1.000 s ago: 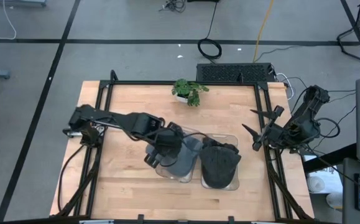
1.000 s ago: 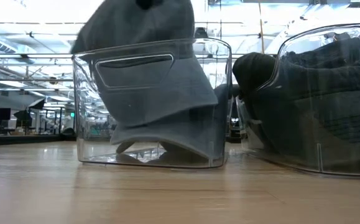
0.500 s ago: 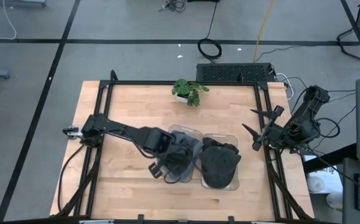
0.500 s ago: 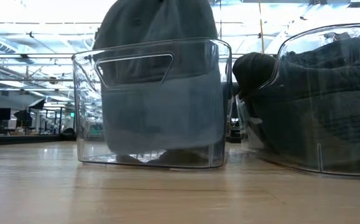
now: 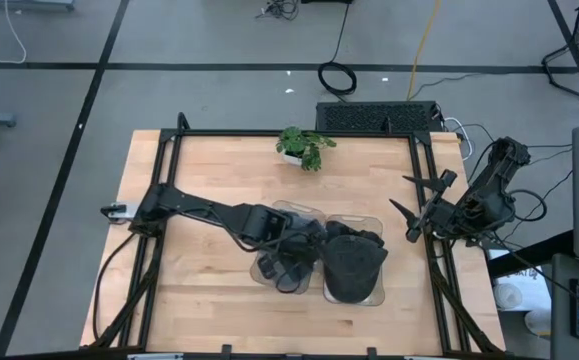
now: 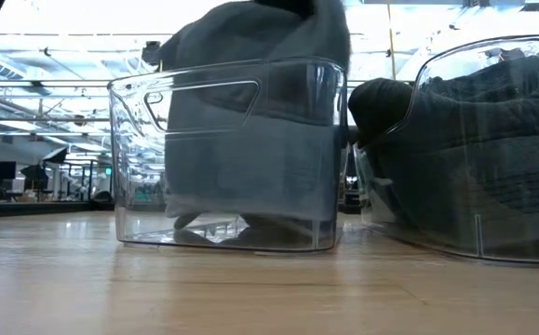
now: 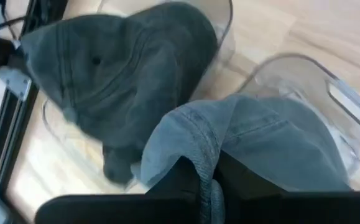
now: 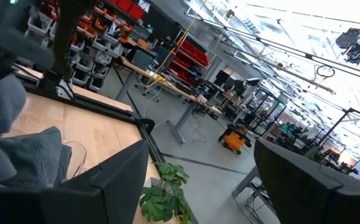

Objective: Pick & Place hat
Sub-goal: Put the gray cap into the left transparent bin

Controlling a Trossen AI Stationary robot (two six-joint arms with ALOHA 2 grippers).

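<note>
Left hand (image 7: 204,180) clamped on grey hat (image 7: 260,143), hat hanging below it inside clear bin (image 6: 227,154).

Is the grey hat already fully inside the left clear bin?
Not fully. The grey hat fills the left clear bin, but its top bulges above the rim, held by the left gripper.

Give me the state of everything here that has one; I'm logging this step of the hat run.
Left gripper: shut on the grey hat, over the left clear bin.
Grey hat: held, partly down in the left clear bin, crown above its rim.
Dark hat: lying in the right clear bin, not held.
Right gripper: open, parked at the table's right edge.
Potted plant: upright.
</note>
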